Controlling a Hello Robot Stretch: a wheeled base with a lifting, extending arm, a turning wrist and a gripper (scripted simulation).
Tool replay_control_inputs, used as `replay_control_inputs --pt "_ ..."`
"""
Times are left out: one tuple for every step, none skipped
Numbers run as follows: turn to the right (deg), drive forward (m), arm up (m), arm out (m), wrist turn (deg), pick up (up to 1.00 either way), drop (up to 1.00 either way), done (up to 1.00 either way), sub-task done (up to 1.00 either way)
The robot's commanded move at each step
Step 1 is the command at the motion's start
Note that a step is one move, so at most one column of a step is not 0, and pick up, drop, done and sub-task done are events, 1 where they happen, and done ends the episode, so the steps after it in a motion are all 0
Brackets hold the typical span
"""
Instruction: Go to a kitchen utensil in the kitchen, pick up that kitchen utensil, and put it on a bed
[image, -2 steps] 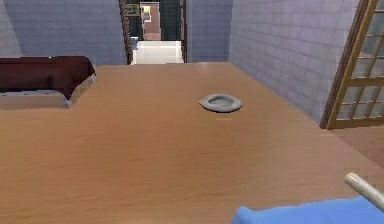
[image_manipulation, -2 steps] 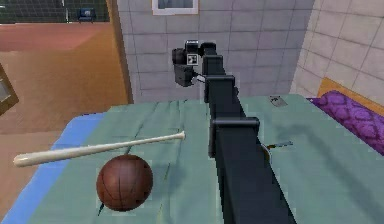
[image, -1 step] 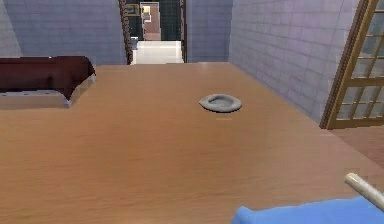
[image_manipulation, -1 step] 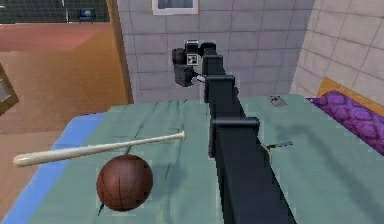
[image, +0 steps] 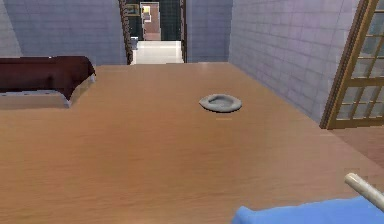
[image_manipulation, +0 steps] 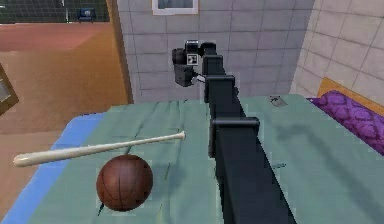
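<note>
Gripper (image_manipulation: 179, 62) is sitting at the tip of the extended dark square arm (image_manipulation: 235, 150), showing against the grey tiled wall (image_manipulation: 250, 40) above the pale green bed (image_manipulation: 300, 140). I'm not making out its far end, so can't tell if it's holding anything. Not spotting a clear kitchen utensil; a small pale scrap (image_manipulation: 277, 99) lying on the sheet right of the arm might be it. Judging this as the placing step: aiming for bare sheet, keeping off the long wooden bat (image_manipulation: 100, 148) and brown basketball (image_manipulation: 125, 182). Wooden table (image: 150, 150) ahead is carrying a grey round dish (image: 219, 102).
</note>
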Motion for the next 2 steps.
replay_control_inputs --pt "0.0 0.00 0.00 -0.10 0.0 0.00 0.00 0.00 0.00" --pt "0.0 0.00 0.00 0.00 0.0 0.00 0.00 1.00 0.00"
